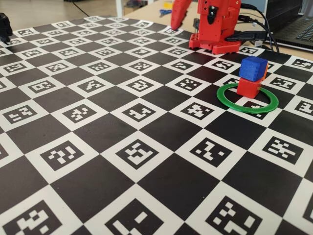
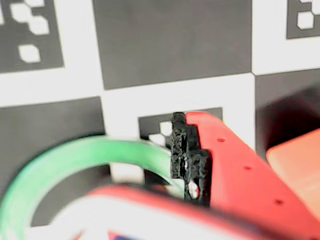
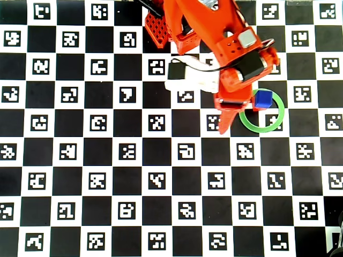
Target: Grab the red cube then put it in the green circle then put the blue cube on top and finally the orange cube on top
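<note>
The blue cube (image 1: 253,67) sits on the red cube (image 1: 248,87) inside the green circle (image 1: 247,104). In the overhead view the blue cube (image 3: 262,99) stands at the upper middle of the green circle (image 3: 261,125). A sliver of the orange cube (image 1: 264,73) shows behind the stack. My gripper (image 3: 223,130) hangs in the air just left of the circle, looks shut and holds nothing. The wrist view shows its black-padded finger (image 2: 190,160) over the green circle (image 2: 65,162), with a blurred pale orange block at the right edge.
The table is a black and white checkerboard of markers (image 1: 142,152). The red arm's base (image 1: 217,36) stands at the back, with cables and a laptop (image 1: 298,29) behind it on the right. A white block and cable (image 3: 190,80) hang beside the arm.
</note>
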`<action>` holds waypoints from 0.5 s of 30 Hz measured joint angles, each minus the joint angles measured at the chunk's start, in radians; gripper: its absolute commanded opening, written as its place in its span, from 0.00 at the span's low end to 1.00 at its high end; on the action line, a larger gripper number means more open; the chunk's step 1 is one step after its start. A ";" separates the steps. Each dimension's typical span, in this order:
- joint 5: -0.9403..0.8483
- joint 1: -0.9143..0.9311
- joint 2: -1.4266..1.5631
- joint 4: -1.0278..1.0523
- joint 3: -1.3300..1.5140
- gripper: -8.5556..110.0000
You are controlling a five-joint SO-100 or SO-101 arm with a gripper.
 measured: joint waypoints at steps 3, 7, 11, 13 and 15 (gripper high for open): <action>-0.048 0.046 0.006 0.005 -0.003 0.51; -0.120 0.067 0.038 0.018 -0.003 0.51; -0.176 0.077 0.094 0.020 0.011 0.49; -0.193 0.075 0.127 0.020 0.031 0.50; -0.184 0.075 0.167 0.020 0.061 0.50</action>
